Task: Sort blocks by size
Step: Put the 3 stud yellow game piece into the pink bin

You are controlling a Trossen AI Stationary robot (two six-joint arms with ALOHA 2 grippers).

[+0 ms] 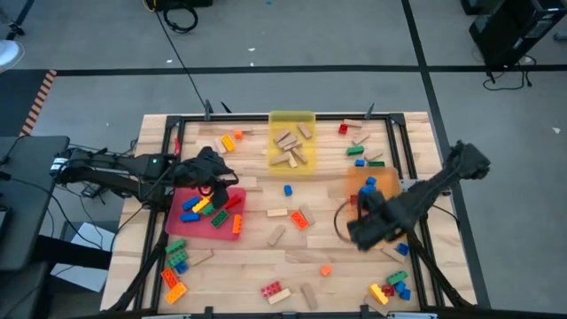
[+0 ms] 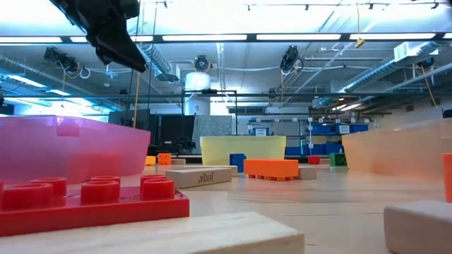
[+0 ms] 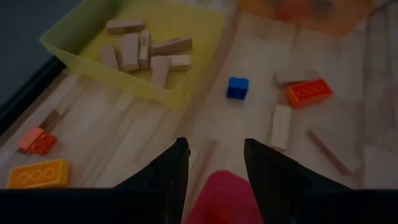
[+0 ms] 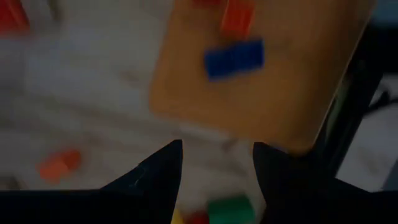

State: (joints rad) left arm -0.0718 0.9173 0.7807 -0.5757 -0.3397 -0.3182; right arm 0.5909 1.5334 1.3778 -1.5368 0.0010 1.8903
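Observation:
Studded bricks and tan wooden blocks lie scattered over the wooden table. A red tray (image 1: 221, 232) at the left holds several coloured bricks (image 1: 199, 206). A yellow tray (image 1: 292, 118) at the far middle holds wooden blocks (image 3: 146, 53). An orange tray (image 4: 280, 93) at the right holds a blue brick (image 4: 234, 58). My left gripper (image 3: 216, 146) hangs open over the red tray's far corner (image 3: 224, 196), and nothing is between its fingers. My right gripper (image 4: 217, 149) points down, open and empty, over the near edge of the orange tray (image 1: 354, 182).
A small blue brick (image 1: 288, 190) and an orange brick (image 1: 299, 219) lie on the table's middle. Loose bricks sit near the front left (image 1: 174, 261), front middle (image 1: 275, 291), front right (image 1: 394, 288) and far right (image 1: 359, 151). A dark frame (image 1: 390, 124) borders the table.

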